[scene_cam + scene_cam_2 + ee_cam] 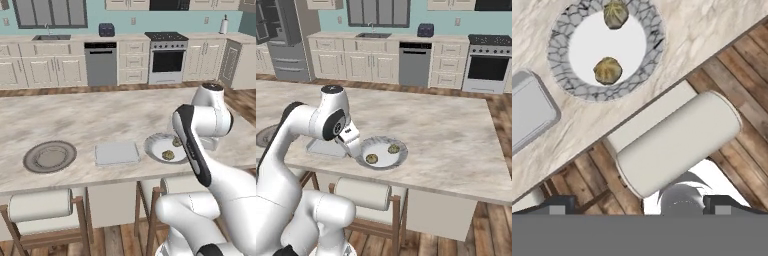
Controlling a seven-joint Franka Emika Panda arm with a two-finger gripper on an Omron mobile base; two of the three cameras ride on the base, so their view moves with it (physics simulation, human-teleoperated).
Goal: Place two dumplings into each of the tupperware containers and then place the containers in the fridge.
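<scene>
Two tan dumplings (607,70) (615,14) lie in a white bowl (562,75) with a crackled rim near the island counter's front edge. In the base views the dumplings (168,155) (371,158) sit in the same bowl (152,148) (401,157). A flat pale grey tupperware container (116,153) (529,110) rests just left of the bowl, empty. My gripper (641,206) hangs open above the counter's front edge, close to the bowl, holding nothing. The fridge (287,50) stands at the far left of the room.
A round brownish-grey plate (50,156) lies further left on the counter. Padded stools (677,142) (41,205) stand under the front edge. Dishwasher (101,62), oven (167,60) and sink (51,37) line the back wall.
</scene>
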